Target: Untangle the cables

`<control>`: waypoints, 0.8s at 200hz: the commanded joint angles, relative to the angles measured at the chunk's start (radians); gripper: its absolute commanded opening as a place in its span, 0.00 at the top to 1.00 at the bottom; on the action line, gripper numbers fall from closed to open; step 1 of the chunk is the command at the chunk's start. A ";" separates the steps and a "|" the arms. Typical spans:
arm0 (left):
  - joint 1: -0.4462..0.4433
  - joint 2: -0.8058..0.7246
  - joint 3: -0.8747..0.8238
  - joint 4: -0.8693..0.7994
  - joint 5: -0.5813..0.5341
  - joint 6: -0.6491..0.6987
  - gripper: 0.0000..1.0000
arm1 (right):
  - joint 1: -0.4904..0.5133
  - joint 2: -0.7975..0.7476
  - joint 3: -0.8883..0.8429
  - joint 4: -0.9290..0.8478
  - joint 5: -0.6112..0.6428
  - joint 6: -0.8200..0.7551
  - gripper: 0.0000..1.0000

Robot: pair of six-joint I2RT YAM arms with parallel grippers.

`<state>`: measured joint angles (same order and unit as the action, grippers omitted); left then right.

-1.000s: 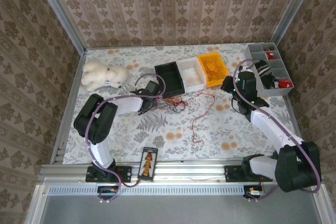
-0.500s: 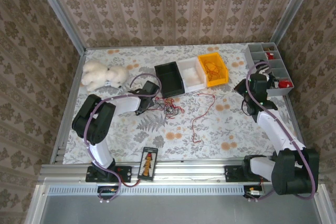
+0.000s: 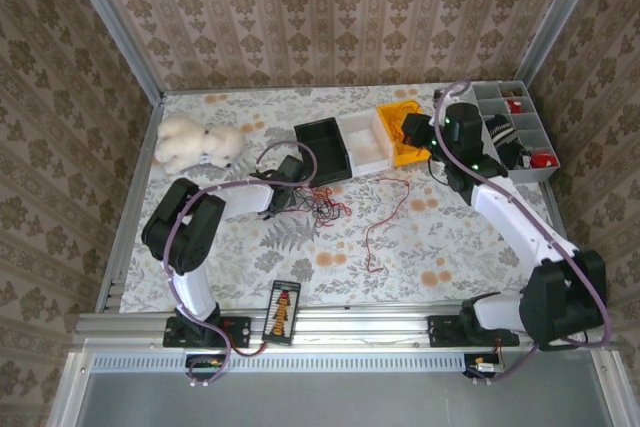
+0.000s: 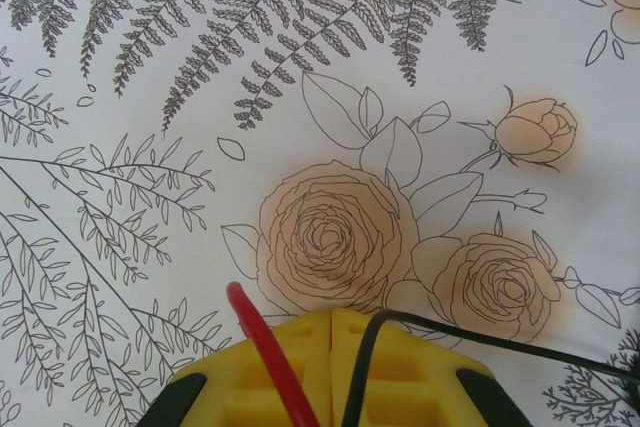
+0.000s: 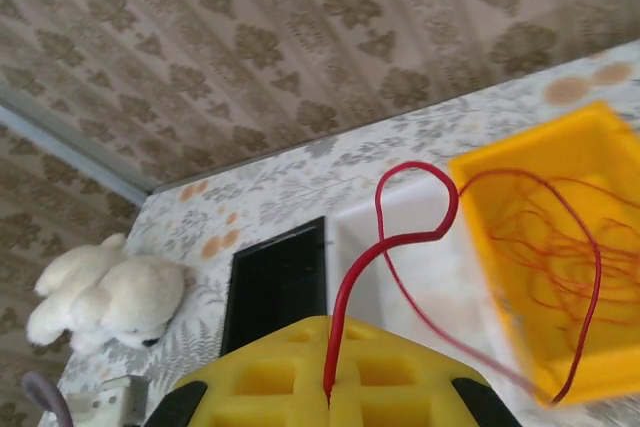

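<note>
The left arm [image 3: 185, 232] is bent double, its forearm lying low toward 3 o'clock, with the left gripper [image 3: 284, 197] pressed closed (yellow fingertips meeting). The right arm [image 3: 515, 222] stretches toward 11 o'clock, its right gripper [image 3: 415, 130] raised and clamped on a red cable [image 5: 350, 277].

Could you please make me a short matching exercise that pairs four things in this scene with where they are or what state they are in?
Things:
1 stuffed toy
2 yellow bin
3 black bin
4 right gripper

Descriptions:
A shut on a red wire
B far left of the table
C contains loose red wires
D directly left of the white bin

Pairs: 1-B, 2-C, 3-D, 4-A
</note>
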<state>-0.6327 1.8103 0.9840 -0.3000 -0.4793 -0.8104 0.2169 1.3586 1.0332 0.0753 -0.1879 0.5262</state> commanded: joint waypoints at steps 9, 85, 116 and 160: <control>-0.009 0.035 0.007 -0.053 0.025 0.022 1.00 | 0.023 0.177 0.121 0.034 -0.072 -0.002 1.00; 0.002 0.066 0.038 -0.070 0.036 0.025 1.00 | 0.065 0.463 0.314 0.020 -0.115 0.014 0.97; 0.005 0.076 0.048 -0.073 0.040 0.031 1.00 | 0.078 0.548 0.386 0.010 -0.131 0.015 0.96; 0.005 0.070 0.042 -0.071 0.035 0.034 1.00 | 0.095 0.573 0.401 -0.019 -0.034 0.021 0.54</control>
<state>-0.6334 1.8385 1.0286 -0.3542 -0.4877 -0.7921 0.2996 1.9430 1.4281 0.0723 -0.2886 0.5339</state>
